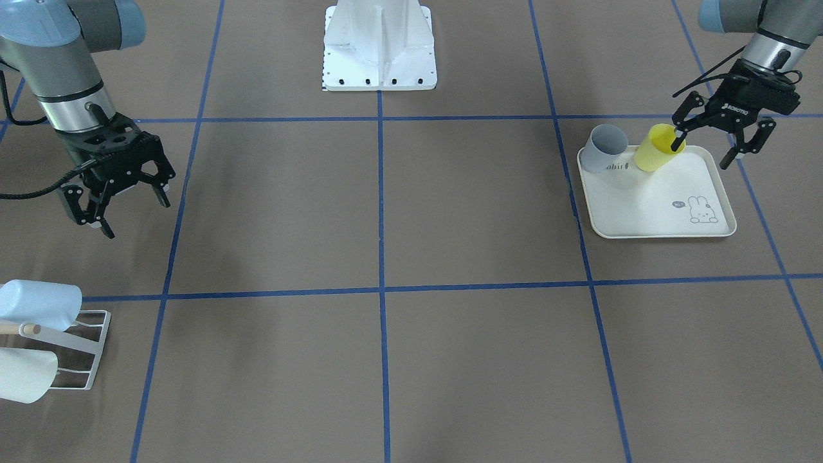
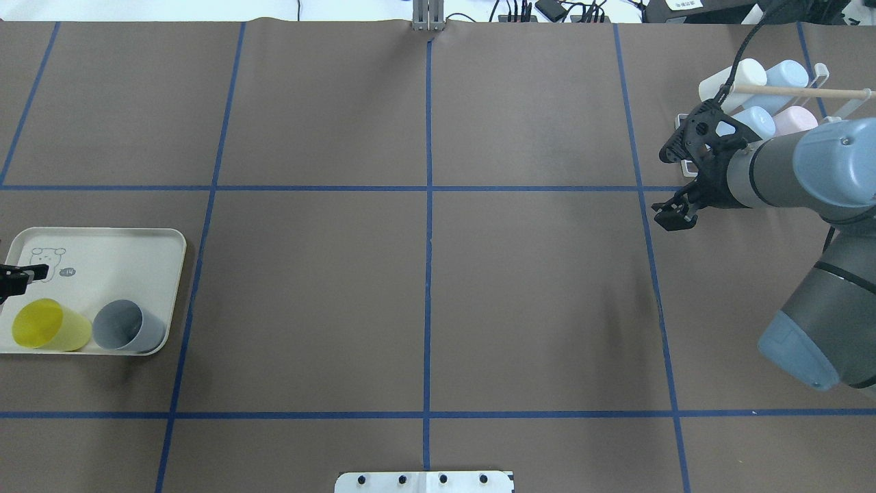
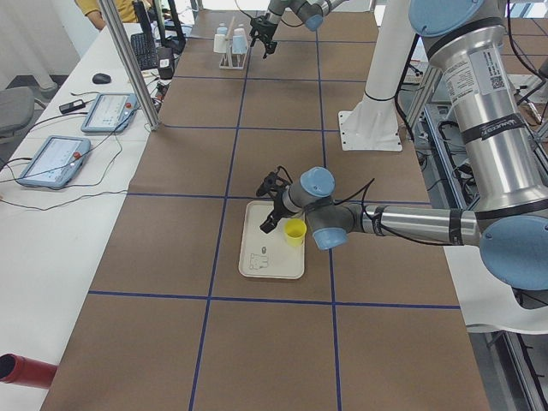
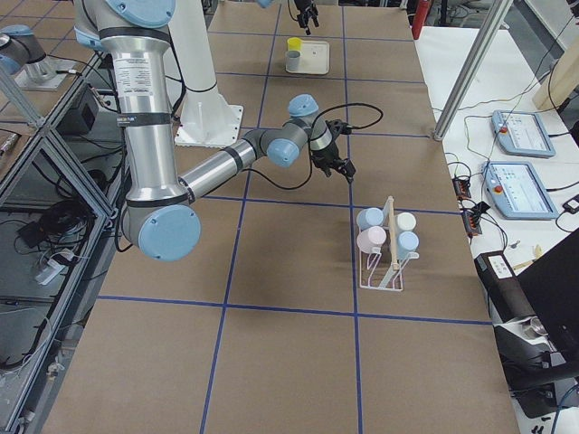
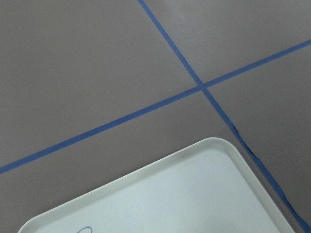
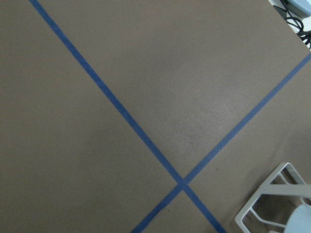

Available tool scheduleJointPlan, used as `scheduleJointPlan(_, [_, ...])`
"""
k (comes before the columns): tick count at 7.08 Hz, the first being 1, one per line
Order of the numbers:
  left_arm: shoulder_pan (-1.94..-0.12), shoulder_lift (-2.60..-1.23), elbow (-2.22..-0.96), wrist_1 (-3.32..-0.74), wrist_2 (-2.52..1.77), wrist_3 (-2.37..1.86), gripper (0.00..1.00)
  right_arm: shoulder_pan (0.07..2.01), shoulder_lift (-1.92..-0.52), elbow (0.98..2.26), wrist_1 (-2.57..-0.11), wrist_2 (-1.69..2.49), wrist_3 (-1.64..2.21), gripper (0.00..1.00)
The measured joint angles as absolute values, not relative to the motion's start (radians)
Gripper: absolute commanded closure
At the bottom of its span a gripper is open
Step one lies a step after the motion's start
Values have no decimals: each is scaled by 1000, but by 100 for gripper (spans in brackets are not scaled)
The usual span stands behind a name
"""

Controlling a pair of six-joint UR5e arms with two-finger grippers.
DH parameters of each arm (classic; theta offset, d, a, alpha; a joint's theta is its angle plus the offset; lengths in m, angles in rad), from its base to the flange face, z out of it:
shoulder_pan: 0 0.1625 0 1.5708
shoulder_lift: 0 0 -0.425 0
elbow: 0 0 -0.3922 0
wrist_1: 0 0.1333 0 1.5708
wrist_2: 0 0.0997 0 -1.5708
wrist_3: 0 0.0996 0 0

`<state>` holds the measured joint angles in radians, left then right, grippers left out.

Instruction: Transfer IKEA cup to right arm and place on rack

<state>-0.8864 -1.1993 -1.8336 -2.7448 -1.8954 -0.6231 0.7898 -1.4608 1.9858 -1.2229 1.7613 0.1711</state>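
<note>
My left gripper (image 1: 702, 154), jaws wide, hangs at the rim of the translucent yellow plastic cup (image 1: 654, 153) on the cream rabbit-print tray (image 1: 649, 215), apparently placed to grasp it. My right gripper (image 1: 135, 217), equally wide, hovers near the white wire rack (image 1: 87, 350).

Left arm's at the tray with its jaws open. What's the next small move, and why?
Probably ease the left gripper down so its jaws straddle the wall of the yellow cup. The jaws stand open, one finger overlaps the cup's rim in the front view, and the cup sits on the tray, not yet held. The right gripper hangs open by the rack.
</note>
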Motion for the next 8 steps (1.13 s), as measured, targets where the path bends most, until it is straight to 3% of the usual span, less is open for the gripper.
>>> scheduleJointPlan(6, [-810, -1137, -1751, -2866, -1899, -670, 1, 786, -1460, 1998, -1223, 1785, 196, 0])
scheduleJointPlan(7, [-770, -1137, -1750, -2871, -1897, -694, 19, 786, -1460, 1999, -1223, 1784, 195, 0])
scheduleJointPlan(8, [-739, -1136, -1748, -2877, -1895, -712, 69, 785, -1460, 1999, -1223, 1784, 194, 0])
